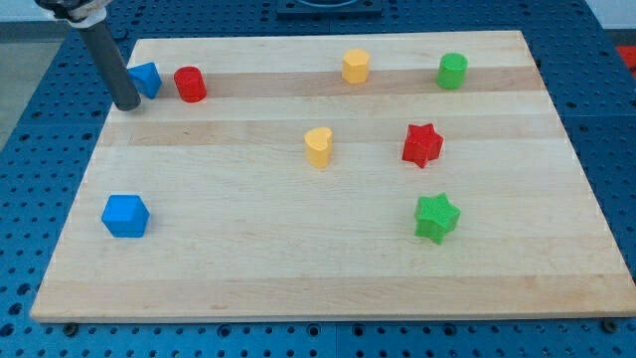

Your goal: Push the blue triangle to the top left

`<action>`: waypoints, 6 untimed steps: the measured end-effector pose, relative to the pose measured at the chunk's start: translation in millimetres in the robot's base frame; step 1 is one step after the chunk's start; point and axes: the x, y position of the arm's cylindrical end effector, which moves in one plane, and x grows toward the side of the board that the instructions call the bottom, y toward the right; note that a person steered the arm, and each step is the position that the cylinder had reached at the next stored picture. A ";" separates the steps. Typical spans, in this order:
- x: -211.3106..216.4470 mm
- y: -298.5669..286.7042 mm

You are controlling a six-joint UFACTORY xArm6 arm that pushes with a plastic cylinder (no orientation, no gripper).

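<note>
The blue triangle [147, 79] lies near the board's top left, partly hidden behind my rod. My tip [128, 104] rests on the board just left of and slightly below the triangle, touching or nearly touching it. A red cylinder [190, 85] stands right next to the triangle on its right side.
A blue cube [125, 216] sits at the lower left. A yellow heart [318, 146] is at the centre, a yellow block [356, 67] and a green cylinder [452, 71] at the top. A red star [422, 145] and a green star [436, 218] are at the right.
</note>
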 end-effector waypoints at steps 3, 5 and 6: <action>-35.5 23.2; -80.6 23.2; -70.6 22.6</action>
